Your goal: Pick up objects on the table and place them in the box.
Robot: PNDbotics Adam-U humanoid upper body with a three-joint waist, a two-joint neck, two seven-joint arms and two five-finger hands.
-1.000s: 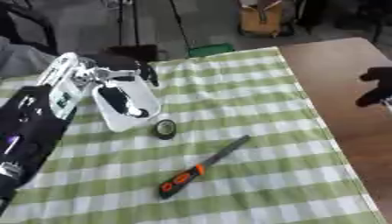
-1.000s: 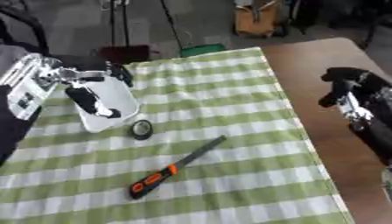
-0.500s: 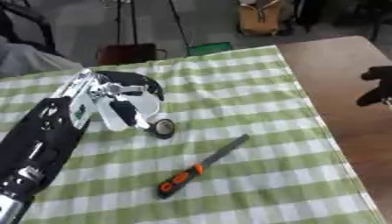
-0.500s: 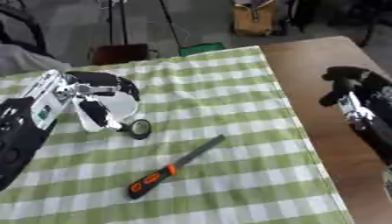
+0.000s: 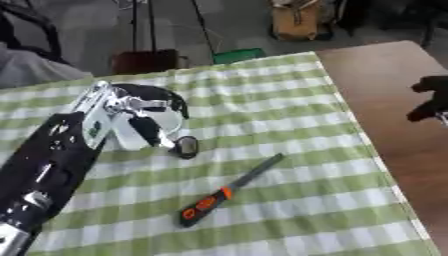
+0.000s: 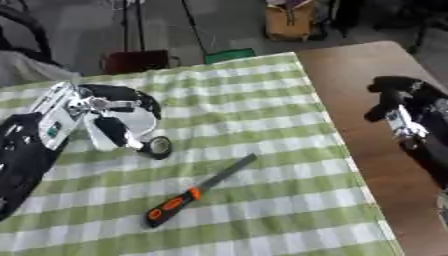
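Since 1 s ago the left hand [image 5: 131, 112] has come down over the white dish [image 5: 144, 131] and its fingers now curl down around it, one dark finger lying across the dish's inside. Dish and hand sit on the left part of the green checked cloth [image 5: 289, 130]. Just right of the dish, touching its lower edge, lies a small dark ring [image 5: 185, 147], flat on the cloth where it was before. Below and right of the ring, well apart from the hand, a file [image 5: 229, 190] with an orange and black handle lies slanted, its grey blade pointing up to the right. On the bare brown table [image 6: 367, 85] beyond the cloth, the right hand [image 6: 398, 107] hangs with fingers curled, holding nothing.
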